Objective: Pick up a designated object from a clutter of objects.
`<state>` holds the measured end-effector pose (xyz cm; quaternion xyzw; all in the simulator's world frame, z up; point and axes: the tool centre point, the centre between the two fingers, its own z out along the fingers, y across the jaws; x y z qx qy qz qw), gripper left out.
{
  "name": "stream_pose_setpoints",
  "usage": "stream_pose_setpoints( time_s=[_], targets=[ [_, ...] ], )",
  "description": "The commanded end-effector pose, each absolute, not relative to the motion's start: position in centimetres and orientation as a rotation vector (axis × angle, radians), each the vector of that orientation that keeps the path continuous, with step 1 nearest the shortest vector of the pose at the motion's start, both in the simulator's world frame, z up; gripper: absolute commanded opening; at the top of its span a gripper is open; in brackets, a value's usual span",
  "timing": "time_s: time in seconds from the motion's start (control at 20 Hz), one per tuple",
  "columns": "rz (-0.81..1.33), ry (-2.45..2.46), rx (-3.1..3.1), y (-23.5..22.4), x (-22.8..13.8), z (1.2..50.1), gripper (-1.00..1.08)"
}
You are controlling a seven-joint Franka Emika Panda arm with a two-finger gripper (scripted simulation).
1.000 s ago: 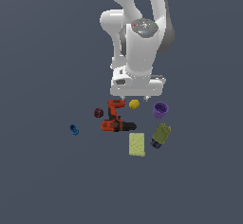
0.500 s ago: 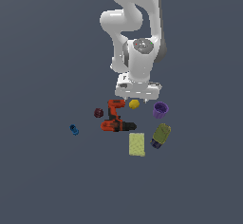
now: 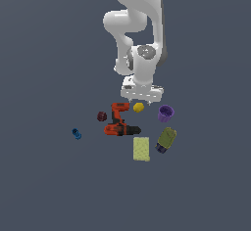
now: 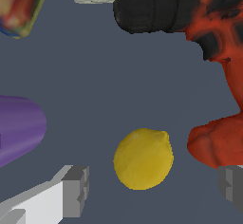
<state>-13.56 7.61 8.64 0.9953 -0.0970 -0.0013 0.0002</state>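
The small round yellow lemon-like ball lies on the grey floor between the orange-black drill and the purple cup. My gripper hangs just above and behind it, open and empty. In the wrist view the ball sits between my two grey fingertips, with the drill beside it and the purple cup on the other side. The gripper straddles the ball without touching it.
A pale yellow sponge and an olive bottle lie in front of the drill. A dark red knob sits on the exterior view's left of the drill. A small blue piece lies farther left.
The arm has moved down, bringing the open gripper lower over the yellow ball. The objects have not moved.
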Motion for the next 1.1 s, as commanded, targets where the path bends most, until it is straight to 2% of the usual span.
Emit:
stream_pose_setpoints(
  time_s=[0.0,0.55,1.05],
  targets=[
    [-0.001,-0.321,3.125,7.7,-14.2,8.2,1.00],
    [-0.001,-0.329,3.124,7.7,-14.6,7.4,1.00],
    [-0.001,-0.331,3.124,7.7,-14.7,3.9,1.00]
  ],
)
